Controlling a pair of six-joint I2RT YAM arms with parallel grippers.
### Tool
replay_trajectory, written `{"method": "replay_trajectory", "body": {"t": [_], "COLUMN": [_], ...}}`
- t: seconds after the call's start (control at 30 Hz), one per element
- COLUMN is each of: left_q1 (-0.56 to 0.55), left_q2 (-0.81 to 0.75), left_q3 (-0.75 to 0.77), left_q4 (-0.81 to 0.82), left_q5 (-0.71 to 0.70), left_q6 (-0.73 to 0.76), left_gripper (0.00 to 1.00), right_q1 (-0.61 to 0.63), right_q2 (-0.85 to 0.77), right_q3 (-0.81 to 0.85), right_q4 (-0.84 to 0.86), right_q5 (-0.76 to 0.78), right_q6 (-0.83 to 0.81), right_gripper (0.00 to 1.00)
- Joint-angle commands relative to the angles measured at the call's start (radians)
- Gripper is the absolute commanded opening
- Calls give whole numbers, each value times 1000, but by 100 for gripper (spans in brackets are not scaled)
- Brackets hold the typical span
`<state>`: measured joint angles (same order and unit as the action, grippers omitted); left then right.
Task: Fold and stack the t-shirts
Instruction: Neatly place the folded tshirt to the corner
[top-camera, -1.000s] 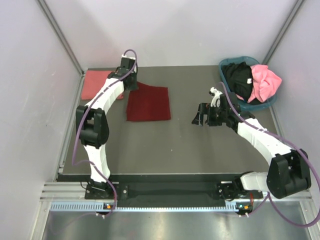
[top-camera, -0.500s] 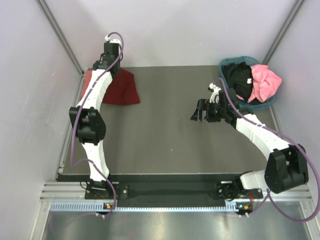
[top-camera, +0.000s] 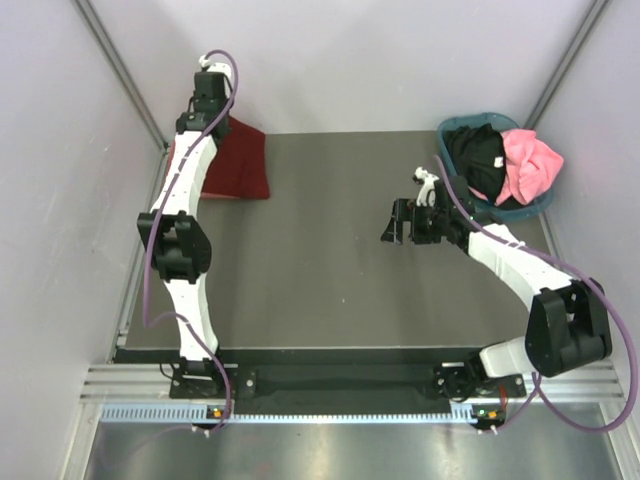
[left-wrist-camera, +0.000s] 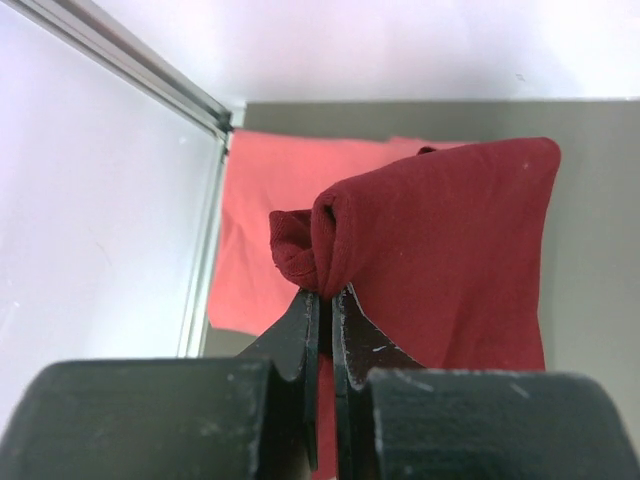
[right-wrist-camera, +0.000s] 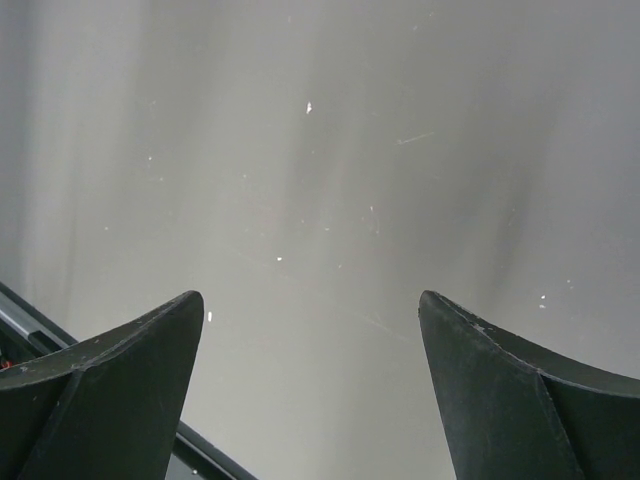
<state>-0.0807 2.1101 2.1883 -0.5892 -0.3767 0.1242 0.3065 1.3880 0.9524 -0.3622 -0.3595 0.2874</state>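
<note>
My left gripper (left-wrist-camera: 325, 292) is shut on a bunched edge of the dark maroon t-shirt (left-wrist-camera: 450, 250), which hangs from it at the table's far left corner (top-camera: 238, 162). In the top view that gripper (top-camera: 218, 118) is raised near the back wall. Under the maroon shirt lies the salmon-pink t-shirt (left-wrist-camera: 265, 200), flat on the table and mostly covered; only a sliver (top-camera: 171, 160) shows from above. My right gripper (top-camera: 393, 228) hovers open over bare table, nothing between its fingers (right-wrist-camera: 120, 370). A black t-shirt (top-camera: 478, 155) and a bright pink t-shirt (top-camera: 527, 165) sit in the basket.
The teal-blue basket (top-camera: 453, 127) stands at the far right corner. Grey walls with metal corner posts (left-wrist-camera: 130, 70) close in the table at left, back and right. The dark table top (top-camera: 330, 270) stretches between the two arms.
My left gripper has carried the maroon shirt from the middle-left of the table back to the far left corner, over the salmon-pink shirt. The right arm has barely moved.
</note>
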Motion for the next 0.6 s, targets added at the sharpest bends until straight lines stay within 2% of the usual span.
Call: {"method": "replay_trajectory", "body": {"t": [0.0,0.13,0.27,0.57], "left_q1": [51,73,145,196], "left_q2": [16,51,108,270], "left_q3": [77,76,80,97], "left_q4": [74,114,173,363], "left_q5": [16,48,85,-1], "left_q6": [31,49,39,83], "left_gripper": [0,0,0,0], "right_q1": [-1,-7,-14,-17], "right_q2": [0,9,34,82], "right_q3": [59,63,63,72], "right_q4": [14,12,14,23], "right_q5": [11,17,22,28], "right_q6": [-17,-24,-31,-33], "right_gripper": [89,89,90,90]}}
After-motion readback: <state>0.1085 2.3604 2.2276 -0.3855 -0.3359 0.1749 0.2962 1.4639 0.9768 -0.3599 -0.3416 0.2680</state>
